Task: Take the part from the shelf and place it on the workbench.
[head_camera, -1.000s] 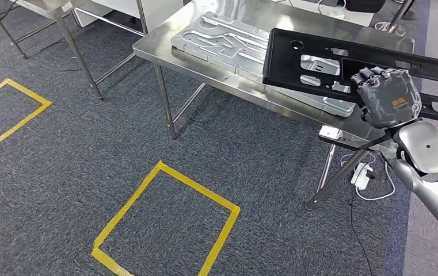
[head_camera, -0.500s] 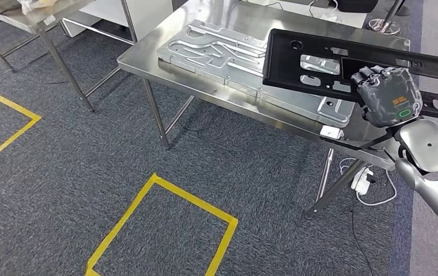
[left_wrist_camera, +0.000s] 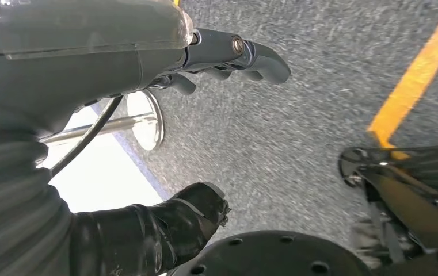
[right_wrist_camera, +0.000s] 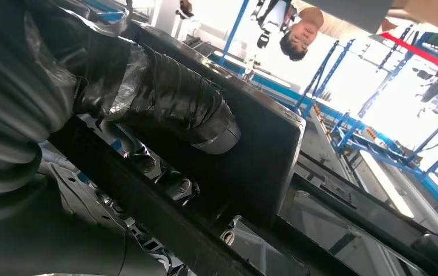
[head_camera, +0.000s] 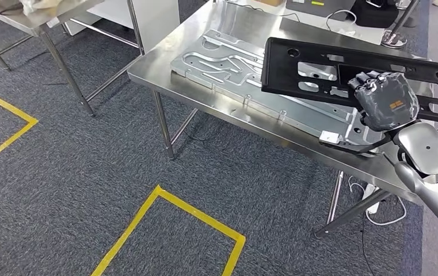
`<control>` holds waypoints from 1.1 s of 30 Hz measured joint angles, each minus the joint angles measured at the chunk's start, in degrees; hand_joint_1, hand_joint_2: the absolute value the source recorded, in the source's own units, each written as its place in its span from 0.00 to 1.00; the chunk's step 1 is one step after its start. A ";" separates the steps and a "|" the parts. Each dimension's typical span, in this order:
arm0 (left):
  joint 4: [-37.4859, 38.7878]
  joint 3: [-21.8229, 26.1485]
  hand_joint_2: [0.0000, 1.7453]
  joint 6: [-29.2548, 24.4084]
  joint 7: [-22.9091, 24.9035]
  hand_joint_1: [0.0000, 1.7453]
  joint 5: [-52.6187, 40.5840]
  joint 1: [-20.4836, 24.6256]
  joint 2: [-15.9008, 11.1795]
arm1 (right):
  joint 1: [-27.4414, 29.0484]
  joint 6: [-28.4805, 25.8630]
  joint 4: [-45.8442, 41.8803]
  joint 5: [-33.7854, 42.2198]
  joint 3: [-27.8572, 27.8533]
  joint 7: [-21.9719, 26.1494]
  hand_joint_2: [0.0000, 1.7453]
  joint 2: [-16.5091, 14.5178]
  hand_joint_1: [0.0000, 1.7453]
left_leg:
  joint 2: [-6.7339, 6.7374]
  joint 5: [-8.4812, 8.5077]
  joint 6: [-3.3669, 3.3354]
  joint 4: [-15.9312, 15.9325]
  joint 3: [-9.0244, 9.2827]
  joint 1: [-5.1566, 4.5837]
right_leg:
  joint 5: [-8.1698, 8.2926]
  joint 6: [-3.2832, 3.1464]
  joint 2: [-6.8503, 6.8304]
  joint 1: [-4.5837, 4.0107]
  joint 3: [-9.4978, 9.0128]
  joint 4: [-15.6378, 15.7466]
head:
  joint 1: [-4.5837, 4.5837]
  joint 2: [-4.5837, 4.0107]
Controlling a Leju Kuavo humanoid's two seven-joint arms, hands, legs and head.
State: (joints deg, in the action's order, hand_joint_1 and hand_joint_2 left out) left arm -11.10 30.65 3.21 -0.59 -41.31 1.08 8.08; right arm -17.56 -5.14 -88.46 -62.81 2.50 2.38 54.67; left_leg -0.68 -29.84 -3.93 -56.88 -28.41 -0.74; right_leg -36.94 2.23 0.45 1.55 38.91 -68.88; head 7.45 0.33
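My right hand (head_camera: 384, 100) grips a long black plastic frame part (head_camera: 314, 60) with several cut-outs, holding it above the steel workbench (head_camera: 164, 60). The part hangs over a grey machined metal plate (head_camera: 233, 54) that lies on the bench top. In the right wrist view the taped thumb (right_wrist_camera: 182, 112) presses on the black part (right_wrist_camera: 251, 167) while the darker fingers wrap under its edge. My left hand (left_wrist_camera: 164, 138) hangs over the carpet with its fingers apart and nothing in it.
Yellow tape squares (head_camera: 164, 230) mark the grey carpet in front of the bench. A second steel table (head_camera: 38, 17) stands at the far left. Cables and a power strip (head_camera: 377, 204) lie under the bench's right end. A person (right_wrist_camera: 303, 29) stands beyond the bench.
The whole picture has shifted, so the camera moved; the workbench now sits nearer and lower in view. My right hand still holds the black part over the metal plate.
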 joint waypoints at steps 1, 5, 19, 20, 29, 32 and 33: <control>0.01 0.05 1.00 0.03 0.03 0.00 0.01 -0.17 -0.01 | 0.27 0.01 -0.01 -0.03 0.04 -0.12 1.00 -0.09 1.00 | -0.01 -1.09 0.11 0.05 1.22 -0.03 | 3.61 -0.24 -0.13 -0.07 0.19 2.90 | 0.01 0.00; 0.20 0.45 1.00 0.28 0.22 0.00 0.24 -0.26 -0.15 | 1.70 0.16 -0.64 -1.15 0.56 -1.39 1.00 -1.16 1.00 | 0.23 -4.12 1.32 -0.09 4.43 0.17 | 13.06 -1.76 -0.73 -1.56 -0.18 7.75 | -0.36 -0.01; 0.18 1.63 1.00 0.39 0.51 0.00 0.62 -1.18 -1.08 | 3.42 0.10 -1.96 -2.13 1.75 -2.71 1.00 -4.61 1.00 | -0.59 6.70 3.04 -4.74 -12.16 0.74 | 2.45 -1.83 0.89 -0.07 -15.03 10.93 | -0.33 -0.01; 0.20 1.73 1.00 0.39 0.51 0.00 0.64 -1.24 -1.14 | 3.80 0.18 -2.02 -2.09 1.79 -2.80 1.00 -4.95 1.00 | -0.71 8.30 2.67 -4.45 -12.17 0.64 | 1.84 -1.39 1.22 -0.03 -15.20 10.96 | -0.31 -0.01; 0.20 2.63 1.00 0.37 0.42 0.00 0.59 -0.47 -1.19 | 5.50 0.83 -2.41 -1.87 0.83 -3.04 1.00 -5.92 1.00 | 1.80 5.29 0.59 -2.08 -7.93 0.71 | -2.13 0.25 -0.03 0.22 -4.00 -4.29 | -0.28 0.01; 0.20 2.75 1.00 0.45 0.49 0.00 0.33 -0.51 -1.19 | 5.79 0.96 -2.21 -1.97 0.88 -3.04 1.00 -6.70 1.00 | 2.97 3.61 0.83 -2.12 -5.72 0.70 | 6.09 0.25 -1.61 0.14 -4.04 2.59 | -0.27 0.00; 0.20 2.78 1.00 0.49 0.53 0.00 0.20 -0.56 -1.19 | 5.55 1.04 -2.05 -2.06 0.96 -3.04 1.00 -6.97 1.00 | 3.39 3.15 1.04 -2.20 -5.08 0.59 | 8.29 0.07 -2.79 -0.22 -4.74 5.62 | -0.24 0.00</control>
State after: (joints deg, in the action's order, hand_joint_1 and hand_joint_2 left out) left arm -10.91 33.43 3.70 -0.06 -41.11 0.52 6.88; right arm -12.01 -4.10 -90.51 -64.86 3.46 -0.66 47.70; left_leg 2.71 -26.69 -2.89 -59.08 -33.49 -0.15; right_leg -28.65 2.31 -2.34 1.33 34.17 -63.26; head 7.21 0.33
